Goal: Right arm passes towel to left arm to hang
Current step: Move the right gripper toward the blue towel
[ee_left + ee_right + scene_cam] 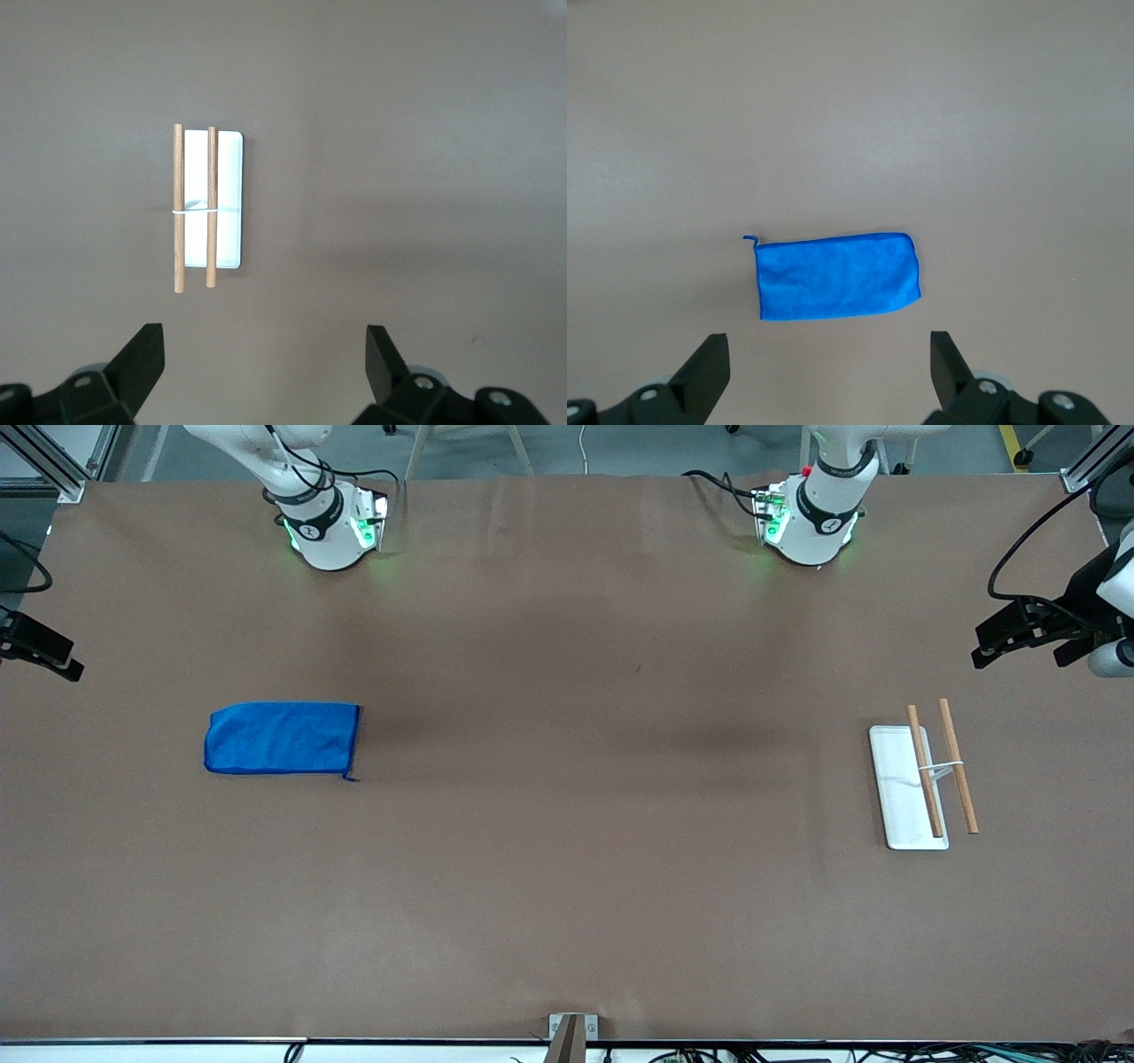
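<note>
Front view: the towel (282, 739) lies flat on the table (567, 868) toward the right arm's end; the white tray (899, 806) with two wooden rods (924, 771) sits toward the left arm's end.

Left wrist view: left claw (266, 367) hangs wide open above the tray (229, 195) and waits.

Right wrist view: right claw (830, 372) is wide open above the towel (837, 276). Descend on one short hem and pinch there, so a free length remains for the handover.
</note>
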